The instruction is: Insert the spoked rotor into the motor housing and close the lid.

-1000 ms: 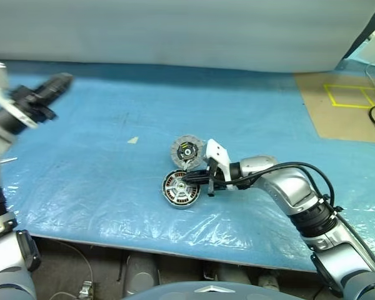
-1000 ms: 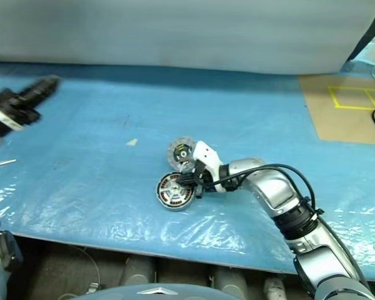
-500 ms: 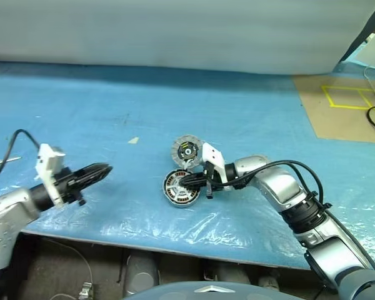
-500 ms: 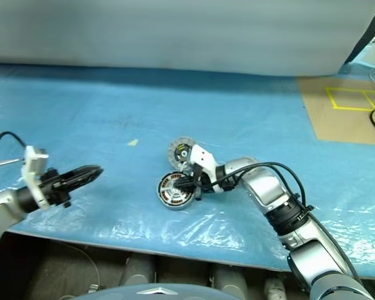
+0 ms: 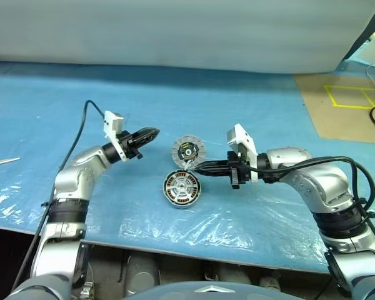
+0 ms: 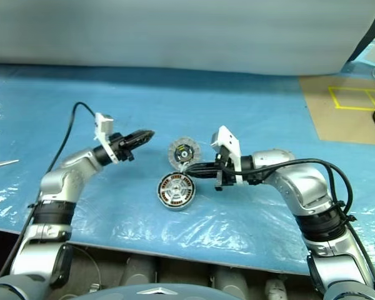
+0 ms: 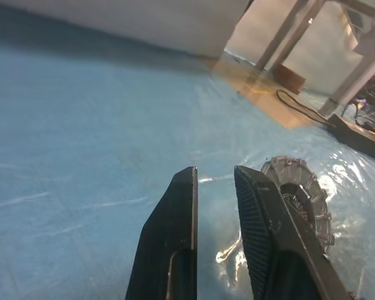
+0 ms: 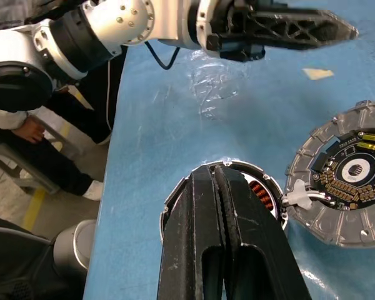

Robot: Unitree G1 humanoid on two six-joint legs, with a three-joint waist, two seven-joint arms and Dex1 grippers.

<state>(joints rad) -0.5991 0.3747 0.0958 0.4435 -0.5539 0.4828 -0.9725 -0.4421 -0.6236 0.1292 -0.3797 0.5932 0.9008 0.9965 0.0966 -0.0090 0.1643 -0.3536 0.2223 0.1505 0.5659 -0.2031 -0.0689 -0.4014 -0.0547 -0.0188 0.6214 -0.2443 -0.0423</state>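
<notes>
The motor housing (image 5: 182, 189) is seen lying flat on the blue plastic-covered surface (image 5: 250, 119), its copper-brown windings and a pale spoked rotor face turned up. The lid (image 5: 187, 150) is seen just beyond the housing and touching its edge, propped at a tilt, its segmented face with the dark centre turned toward the camera.

Right hand (image 5: 198, 167): fingers pressed together, nothing held between them. It is pointed toward the robot's left, with the tips at the gap where housing and lid meet. In the right wrist view the housing (image 8: 262, 194) is partly covered by the closed fingers (image 8: 206, 250), and the lid (image 8: 353, 178) lies just beside the tips, a short white wire running from its rim toward the housing.

Left hand (image 5: 151, 133): fingers parted only narrowly, nothing gripped. It is held above the surface on the far side of the lid from the right hand, tips aimed at the lid and near it without touching. In the left wrist view the lid (image 7: 300, 197) is seen just past one fingertip (image 7: 253, 187).

A person's legs are caught at the edge of the right wrist view.
</notes>
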